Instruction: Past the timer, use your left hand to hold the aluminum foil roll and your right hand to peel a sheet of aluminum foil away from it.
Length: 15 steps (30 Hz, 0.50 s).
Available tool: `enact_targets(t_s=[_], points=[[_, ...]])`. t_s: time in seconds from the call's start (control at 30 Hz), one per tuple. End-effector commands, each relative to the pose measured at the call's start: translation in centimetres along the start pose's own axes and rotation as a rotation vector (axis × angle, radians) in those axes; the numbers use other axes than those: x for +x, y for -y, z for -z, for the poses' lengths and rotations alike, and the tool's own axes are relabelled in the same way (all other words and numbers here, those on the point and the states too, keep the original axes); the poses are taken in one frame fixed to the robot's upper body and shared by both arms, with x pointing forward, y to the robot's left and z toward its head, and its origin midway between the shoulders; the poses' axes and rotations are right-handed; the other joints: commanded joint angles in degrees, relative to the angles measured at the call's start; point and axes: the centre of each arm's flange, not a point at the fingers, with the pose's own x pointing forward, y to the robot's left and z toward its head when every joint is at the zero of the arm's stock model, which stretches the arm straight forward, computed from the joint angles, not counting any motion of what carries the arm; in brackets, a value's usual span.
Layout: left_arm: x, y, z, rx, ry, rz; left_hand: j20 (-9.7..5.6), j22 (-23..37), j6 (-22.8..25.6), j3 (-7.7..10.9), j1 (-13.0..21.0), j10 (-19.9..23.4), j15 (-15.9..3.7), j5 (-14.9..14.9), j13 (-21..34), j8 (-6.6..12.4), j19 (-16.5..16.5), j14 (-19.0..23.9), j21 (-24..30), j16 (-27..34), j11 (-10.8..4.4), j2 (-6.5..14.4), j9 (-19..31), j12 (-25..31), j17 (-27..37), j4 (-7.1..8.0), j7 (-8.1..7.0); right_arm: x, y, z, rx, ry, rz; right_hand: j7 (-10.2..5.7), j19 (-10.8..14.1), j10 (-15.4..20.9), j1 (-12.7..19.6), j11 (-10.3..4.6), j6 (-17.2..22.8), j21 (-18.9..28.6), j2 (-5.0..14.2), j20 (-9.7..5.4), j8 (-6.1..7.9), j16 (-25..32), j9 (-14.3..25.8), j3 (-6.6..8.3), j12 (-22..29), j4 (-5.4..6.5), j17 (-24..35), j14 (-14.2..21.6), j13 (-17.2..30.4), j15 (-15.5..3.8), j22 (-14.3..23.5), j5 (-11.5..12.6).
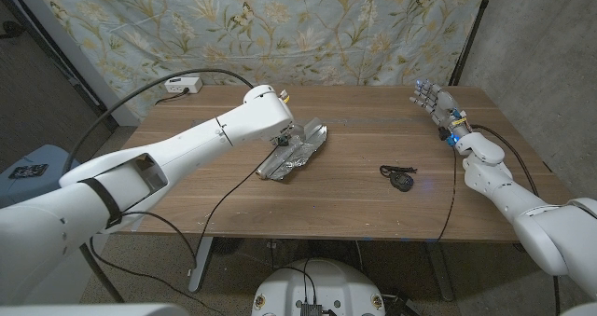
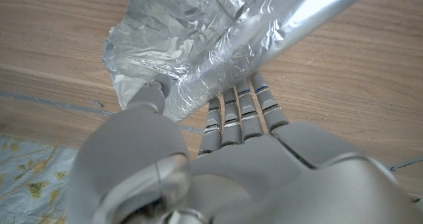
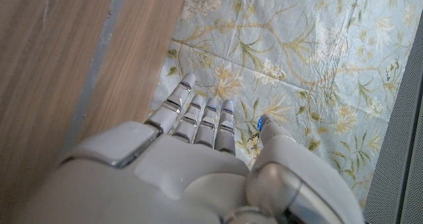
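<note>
No text, label, brand, number or sign can be read in any of the views. The aluminum foil roll [image 1: 297, 151] is bare crinkled metal with no print showing. The small black timer [image 1: 401, 177], right of the frame's centre in the head view, is too small for any digits or marks to be made out.

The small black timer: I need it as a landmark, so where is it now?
In the head view the small black timer lies right of centre on the wooden table, between the crinkled aluminum foil roll and the right hand.
</note>
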Motion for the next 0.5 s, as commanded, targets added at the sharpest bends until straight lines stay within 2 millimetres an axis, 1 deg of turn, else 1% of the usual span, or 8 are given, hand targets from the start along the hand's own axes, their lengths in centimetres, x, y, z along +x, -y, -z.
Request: enact_targets(t_s=[0.03, 0.23, 0.33, 0.5], points=[[0.58, 0.24, -0.30, 0.012, -0.031, 0.024, -0.14, 0.1, -0.5, -0.51, -0.3, -0.6, 0.14, -0.2, 0.3, -0.04, -0.4, -0.5, 0.7, 0.0, -0.01, -0.4, 0.2, -0.2, 0.3, -0.14, 0.00, -0.14, 0.61, 0.35, 0.003, -0.008, 0.005, -0.11, 0.5, 0.0, -0.1, 0.11, -0.3, -0.1, 0.30, 0.01, -0.06, 0.4, 0.3, 0.12, 0.3, -0.50, 0.1, -0.1, 0.3, 0.27, 0.3, -0.1], [0.53, 0.31, -0.74, 0.027, -0.032, 0.013, -0.14, -0.1, -0.6, -0.73, -0.2, -0.3, -0.01, -0.4, 0.6, 0.10, -0.3, -0.5, 1.0, 0.2, -0.03, -0.3, 0.2, -0.1, 0.4, -0.14, 0.00, -0.15, 0.85, 0.47, 0.009, -0.011, 0.011, -0.11, 0.5, 0.0, -0.2, 0.17, -0.3, -0.3, 0.33, 0.02, -0.05, 0.4, 0.3, 0.13, 0.3, -0.53, 0.1, -0.1, 0.3, 0.27, 0.3, -0.1], [0.57, 0.35, -0.94, 0.033, -0.034, 0.012, -0.16, -0.1, -0.4, -0.58, -0.2, 0.1, -0.20, -0.4, 0.8, 0.26, -0.1, 0.2, 1.3, 0.3, -0.05, 0.0, 0.2, 0.2, 0.4, -0.12, 0.00, -0.23, 0.97, 0.55, 0.007, -0.014, 0.010, -0.13, 0.6, 0.0, -0.2, 0.16, -0.3, -0.3, 0.33, 0.01, -0.05, 0.4, 0.3, 0.14, 0.3, -0.58, 0.1, -0.2, 0.3, 0.25, 0.3, -0.1], [0.70, 0.54, -1.25, 0.052, -0.038, 0.012, -0.15, -0.4, 0.0, -0.37, 0.0, 0.6, -0.34, -0.3, 1.1, 0.30, 0.4, 0.8, 1.8, 0.1, -0.06, -0.1, 0.3, 0.5, 0.0, -0.24, 0.02, -0.40, 1.15, 0.72, 0.012, -0.020, 0.013, -0.13, 0.6, 0.0, -0.2, 0.16, -0.3, -0.4, 0.34, 0.04, -0.04, 0.4, 0.3, 0.16, 0.3, -0.61, 0.1, -0.2, 0.3, 0.27, 0.3, -0.1]])
